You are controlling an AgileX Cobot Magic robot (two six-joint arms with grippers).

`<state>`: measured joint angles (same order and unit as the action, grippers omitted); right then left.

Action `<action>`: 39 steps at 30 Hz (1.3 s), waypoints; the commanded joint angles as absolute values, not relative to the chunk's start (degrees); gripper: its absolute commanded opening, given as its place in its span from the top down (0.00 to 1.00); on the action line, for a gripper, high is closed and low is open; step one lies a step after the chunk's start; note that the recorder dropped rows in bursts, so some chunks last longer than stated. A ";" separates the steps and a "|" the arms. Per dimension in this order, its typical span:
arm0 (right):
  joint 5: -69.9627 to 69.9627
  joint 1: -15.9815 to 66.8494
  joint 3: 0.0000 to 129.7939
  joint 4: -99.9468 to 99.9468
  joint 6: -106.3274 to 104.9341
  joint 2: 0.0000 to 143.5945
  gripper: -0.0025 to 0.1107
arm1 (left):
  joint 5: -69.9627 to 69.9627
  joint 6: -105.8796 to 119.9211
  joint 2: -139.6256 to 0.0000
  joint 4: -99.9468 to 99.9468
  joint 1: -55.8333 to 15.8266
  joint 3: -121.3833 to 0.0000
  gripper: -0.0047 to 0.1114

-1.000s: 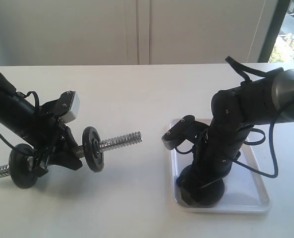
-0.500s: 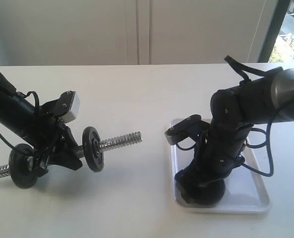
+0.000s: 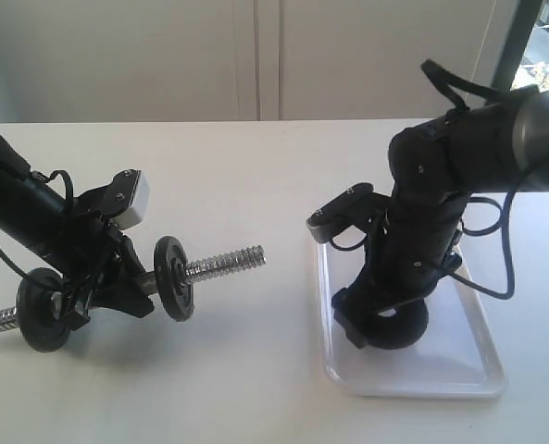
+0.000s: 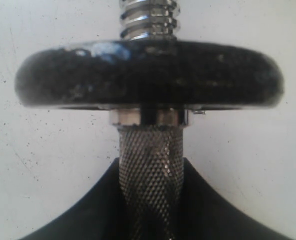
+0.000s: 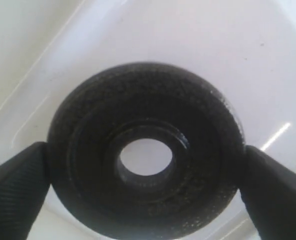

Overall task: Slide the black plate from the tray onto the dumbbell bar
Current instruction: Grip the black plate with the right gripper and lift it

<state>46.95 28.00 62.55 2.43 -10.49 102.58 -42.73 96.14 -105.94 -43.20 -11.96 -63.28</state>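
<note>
So the white tray (image 3: 459, 356) sits on the desk (image 3: 255, 176) at about 4 o'clock in the exterior view. What's in it is the plate (image 3: 402, 326), roughly mid-tray and a touch toward the tray's 8 o'clock side. The right tool (image 5: 147, 189) reaches into the tray from above and has the plate clamped edge to edge. In the right wrist view both black fingers (image 5: 18, 190) press on opposite sides of the rim, and white tray shows through the centre hole. The plate looks a bit tipped rather than lying dead flat, but I honestly can't tell whether its low edge touches the tray floor. Over at 8 o'clock the left tool (image 3: 117, 289) is closed on the bar (image 3: 223, 263), gripping the knurled middle between two black discs. The inner disc (image 3: 174, 277) is just beside the tool on its 3 o'clock side, and the outer disc (image 3: 43, 310) is on its 9 o'clock side, down low by the desk. The bar is held at a slight tilt, and its bare threaded end sticks out toward 3 o'clock, aimed at the tray but well apart from it. The opposite threaded end runs off the picture at 9 o'clock. In the left wrist view the knurled grip runs up into a silver collar right under the inner disc, with threads showing beyond it.
</note>
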 commanded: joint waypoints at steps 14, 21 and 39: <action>45.73 27.79 63.53 4.34 -10.07 94.32 0.98 | -47.90 95.75 -103.26 -49.28 -12.08 -64.11 0.96; 47.62 22.31 65.97 -16.27 -26.50 94.31 0.98 | -47.90 95.75 -103.26 -49.28 -12.08 -64.11 0.96; 69.96 3.23 66.22 -72.81 -67.15 103.41 0.98 | -48.26 95.75 -103.26 -49.28 -12.08 -64.11 0.96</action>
